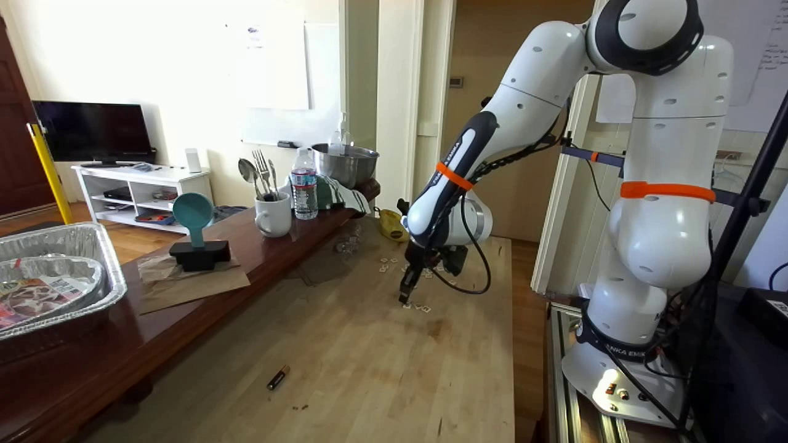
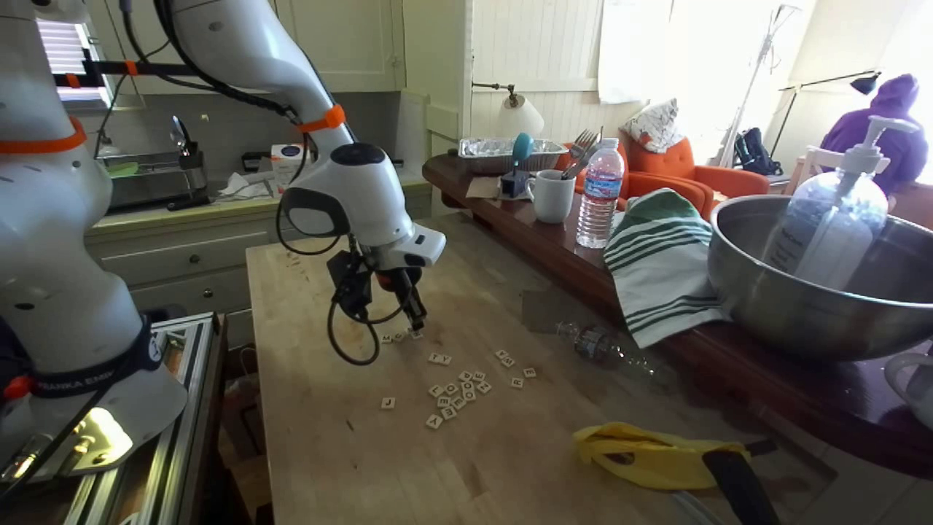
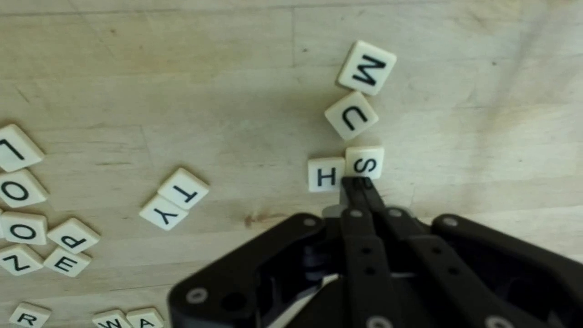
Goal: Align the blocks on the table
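Indoors | blocks scattered, wooden table | purple figure, perhaps seated | hand closed together

S block: 1 edge behind hand, contact unclear | W block: cut off

The letter tiles are cream, marked with black capitals. The table is pale brown, patterned with wood grain and darker plank lines. The hand is black; the arm white and black, ringed by orange bands. The battery is black with a coppery end. In an exterior view the white towel bears dark green stripes, the bottle label shows blue and red, and an armchair is orange.
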Available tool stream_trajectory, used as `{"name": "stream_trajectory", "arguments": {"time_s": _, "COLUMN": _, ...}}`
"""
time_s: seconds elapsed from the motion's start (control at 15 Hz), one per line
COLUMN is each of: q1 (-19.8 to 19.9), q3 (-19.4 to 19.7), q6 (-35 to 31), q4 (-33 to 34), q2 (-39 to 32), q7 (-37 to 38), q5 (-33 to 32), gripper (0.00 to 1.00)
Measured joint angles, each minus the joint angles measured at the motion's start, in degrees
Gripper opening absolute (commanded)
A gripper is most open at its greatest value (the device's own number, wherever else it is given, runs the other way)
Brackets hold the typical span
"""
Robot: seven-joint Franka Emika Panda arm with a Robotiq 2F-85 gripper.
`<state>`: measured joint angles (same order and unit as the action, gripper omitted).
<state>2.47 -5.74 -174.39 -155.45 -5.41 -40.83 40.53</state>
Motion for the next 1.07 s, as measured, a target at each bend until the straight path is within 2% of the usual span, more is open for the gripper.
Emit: {"name": "stream_trajectory", "arguments": {"time_s": 1.07, "q1": 0.0, "q3": 1.0, "q6": -0.5, "q4": -0.6, "q2": -0.1, "q7": 0.7, "q5": -4.4, "gripper": 0.00}}
